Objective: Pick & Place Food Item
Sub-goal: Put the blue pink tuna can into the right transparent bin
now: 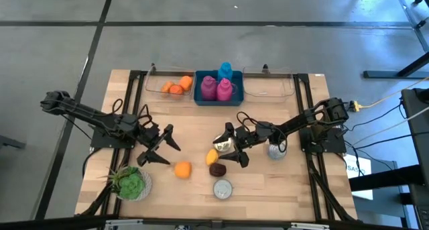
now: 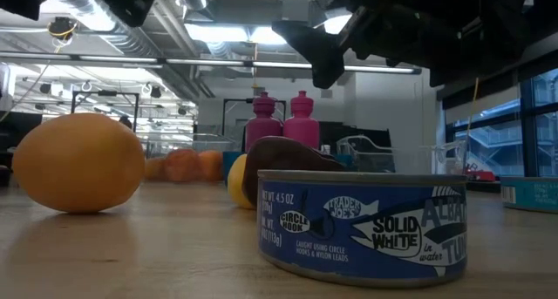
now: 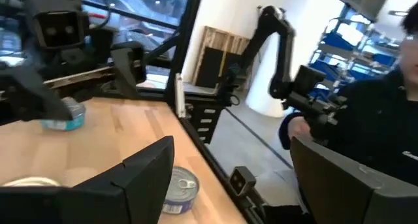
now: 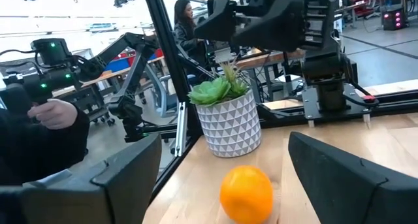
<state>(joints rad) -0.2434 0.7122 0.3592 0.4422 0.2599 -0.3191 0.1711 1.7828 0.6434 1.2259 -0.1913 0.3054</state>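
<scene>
Only the low view reads the tuna can [image 2: 362,225] label; the orange [image 1: 182,169] lies just beside the left gripper [image 1: 161,147], both grippers' jaws spread and empty.

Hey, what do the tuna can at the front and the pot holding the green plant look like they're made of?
The tuna can looks like metal with a glossy printed blue label, its rim catching light. The pot under the succulent looks like matte white ceramic with a moulded triangle relief, though painted plastic can't be ruled out.

bright even ceiling light, soft shadows on table, low view backlit with sharp foreground, left wrist view motion-blurred
</scene>
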